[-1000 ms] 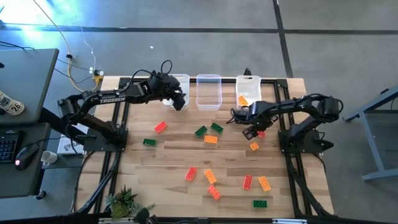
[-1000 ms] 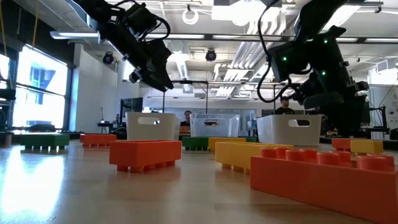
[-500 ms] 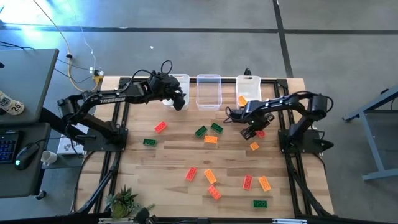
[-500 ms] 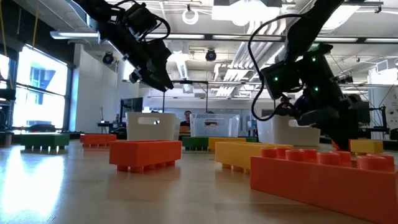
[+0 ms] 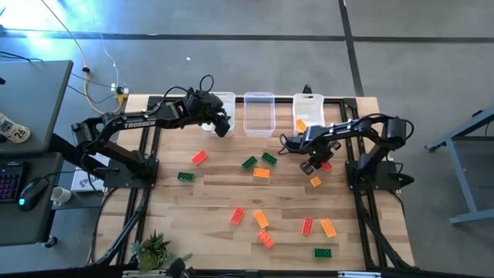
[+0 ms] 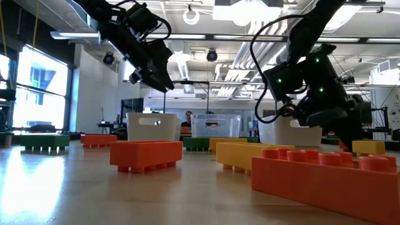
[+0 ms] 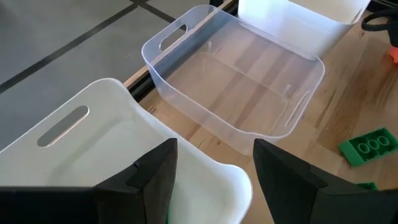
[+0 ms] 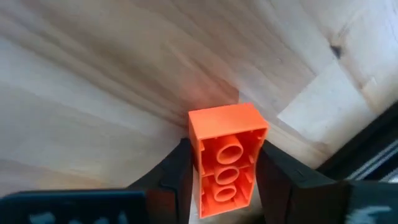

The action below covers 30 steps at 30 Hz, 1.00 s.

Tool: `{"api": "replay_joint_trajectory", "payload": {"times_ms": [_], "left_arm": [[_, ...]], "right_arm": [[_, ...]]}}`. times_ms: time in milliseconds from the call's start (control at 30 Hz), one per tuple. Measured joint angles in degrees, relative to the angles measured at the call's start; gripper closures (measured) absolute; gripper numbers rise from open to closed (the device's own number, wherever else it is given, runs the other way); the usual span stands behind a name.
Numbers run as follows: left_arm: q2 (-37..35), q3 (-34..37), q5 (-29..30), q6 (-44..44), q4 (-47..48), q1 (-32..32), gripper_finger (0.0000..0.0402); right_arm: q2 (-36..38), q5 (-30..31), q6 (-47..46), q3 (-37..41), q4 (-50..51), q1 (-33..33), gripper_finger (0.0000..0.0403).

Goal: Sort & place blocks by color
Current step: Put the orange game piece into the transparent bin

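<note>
My right gripper points steeply down at the table's right side, shut on a red block. My left gripper hangs open and holds nothing; it hovers over the near rim of the left white bin, and the clear bin lies beyond it. Loose green, red and orange blocks lie flat on the wood: an orange block just near of my right gripper, two green blocks at mid-table, and several more toward the near edge. My right gripper pinches the red block's two long sides between its two fingers, coming from above. The block's hollow underside, with its round tubes, faces the wrist camera. I cannot tell whether the block is clear of the wood.
Three bins stand in a row at the far edge: left white, clear, right white with an orange block inside. A red block and a green block lie on the left. The near centre holds scattered blocks.
My right gripper has sunk onto the red block, rolled a little about its own axis, and shut on the block. The block stays where it lay. My left arm has kept still.
</note>
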<state>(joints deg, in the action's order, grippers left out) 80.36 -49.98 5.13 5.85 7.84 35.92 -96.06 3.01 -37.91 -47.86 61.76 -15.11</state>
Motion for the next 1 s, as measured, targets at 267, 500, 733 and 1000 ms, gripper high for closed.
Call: {"api": "replay_joint_trajectory", "payload": {"times_ms": [267,500,733,1000], "left_arm": [[0.00,0.00,0.00,4.35,0.08,-0.02,0.0203],[0.00,0.00,0.00,5.71,2.77,-1.67,0.0204],[0.00,0.00,0.04,7.66,7.34,-5.50,0.0204],[0.00,0.02,0.89,11.36,13.09,-10.54,0.0204]], "right_arm": [[3.33,-0.05,0.38,-5.94,-0.31,3.88,0.0292],[4.51,5.92,4.09,-15.37,-4.66,5.90,0.0292],[4.51,11.42,12.74,-22.31,-15.67,5.75,0.0292],[4.51,18.01,22.60,-25.04,-28.57,4.88,0.0292]]}}
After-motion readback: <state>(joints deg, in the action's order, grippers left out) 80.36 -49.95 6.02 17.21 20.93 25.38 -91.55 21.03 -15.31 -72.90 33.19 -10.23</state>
